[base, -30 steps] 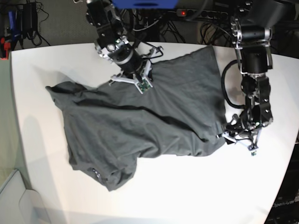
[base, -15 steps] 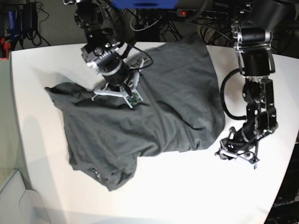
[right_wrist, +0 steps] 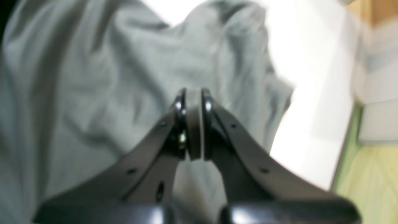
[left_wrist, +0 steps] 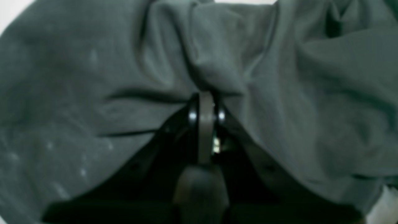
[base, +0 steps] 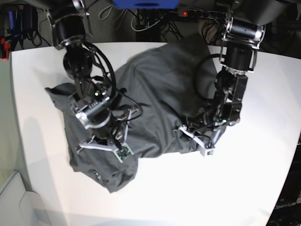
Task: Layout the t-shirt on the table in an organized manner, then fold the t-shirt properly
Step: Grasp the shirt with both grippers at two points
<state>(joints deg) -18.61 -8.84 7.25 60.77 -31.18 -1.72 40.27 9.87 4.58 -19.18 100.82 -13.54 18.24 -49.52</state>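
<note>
The dark grey t-shirt (base: 157, 87) lies crumpled across the middle of the white table (base: 197, 197). My right gripper (base: 104, 140) is high over the shirt's front left part. In the right wrist view its jaws are shut (right_wrist: 192, 93), with grey cloth (right_wrist: 77, 77) around and under them. My left gripper (base: 200, 136) sits at the shirt's front right edge. Seen from the left wrist, it (left_wrist: 205, 99) is shut on a bunched fold of the t-shirt (left_wrist: 93, 77).
Cables and a power strip (base: 202, 14) run behind the table's far edge. A pale bin (base: 11, 197) stands off the front left corner. The table's edge (right_wrist: 339, 149) shows in the right wrist view, with greenish floor beyond it.
My right gripper came from the back toward the front left, drawing shirt cloth along. My left arm swung in to the shirt's front right edge and closed on a fold.
</note>
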